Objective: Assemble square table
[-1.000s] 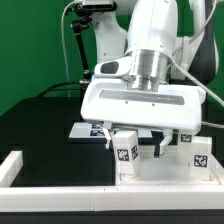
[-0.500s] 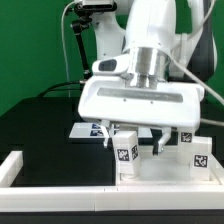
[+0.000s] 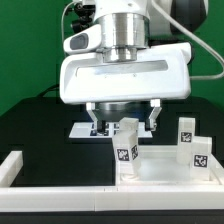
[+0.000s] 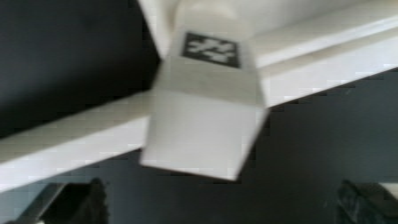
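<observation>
The white square tabletop point(image 3: 160, 172) lies flat at the front right of the exterior view. Four short white tagged legs stand upright on it: two at the left and two at the right point(image 3: 199, 152) point(image 3: 186, 128). My gripper point(image 3: 124, 124) hangs open just above and behind the front left leg, one finger point(image 3: 95, 122) on each side, gripping nothing. In the wrist view that leg point(image 4: 205, 110) fills the middle with its tag facing the camera, and the dark fingertips point(image 4: 71, 200) stand far apart short of it.
Low white border bars run along the front point(image 3: 60, 190) and the left point(image 3: 12, 165) of the black table. The marker board point(image 3: 84, 130) lies flat behind my gripper. A green wall and a camera stand point(image 3: 75, 45) are at the back.
My gripper has shifted toward the exterior view's left and risen a little, still wide open. The legs and the tabletop have stayed put.
</observation>
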Controlling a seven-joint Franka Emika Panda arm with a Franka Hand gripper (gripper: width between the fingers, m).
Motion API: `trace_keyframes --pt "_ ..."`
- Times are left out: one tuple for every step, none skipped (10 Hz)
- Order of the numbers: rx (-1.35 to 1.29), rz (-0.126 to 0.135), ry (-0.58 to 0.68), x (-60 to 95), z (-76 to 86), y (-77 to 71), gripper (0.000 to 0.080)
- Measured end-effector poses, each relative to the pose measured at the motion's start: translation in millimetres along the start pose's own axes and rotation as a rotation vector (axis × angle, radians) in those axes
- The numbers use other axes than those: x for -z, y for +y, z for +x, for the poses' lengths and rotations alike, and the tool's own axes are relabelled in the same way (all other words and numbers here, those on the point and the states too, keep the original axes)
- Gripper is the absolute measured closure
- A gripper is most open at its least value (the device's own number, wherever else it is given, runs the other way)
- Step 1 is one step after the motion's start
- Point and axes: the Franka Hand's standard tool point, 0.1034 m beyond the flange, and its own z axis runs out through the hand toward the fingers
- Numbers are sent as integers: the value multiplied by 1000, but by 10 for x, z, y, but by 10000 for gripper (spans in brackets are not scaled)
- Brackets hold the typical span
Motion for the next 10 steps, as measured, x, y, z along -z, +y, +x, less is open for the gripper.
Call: trace_keyframes --pt "-2 4 -46 -64 24 -14 150" --pt "-5 8 -117 -76 -33 -15 150" --pt "-7 9 -122 -61 -11 -9 150" --pt "-7 8 -122 -68 -19 -7 150" --pt "-10 8 -125 -77 -28 10 150" --pt "-67 25 -179 -110 -133 88 150" --pt "-108 27 -233 -128 -218 129 150" --pt "-127 25 -251 -195 -239 90 150" --pt "-129 21 -256 -229 -255 95 150" --pt "-127 19 -252 -222 -242 106 150"
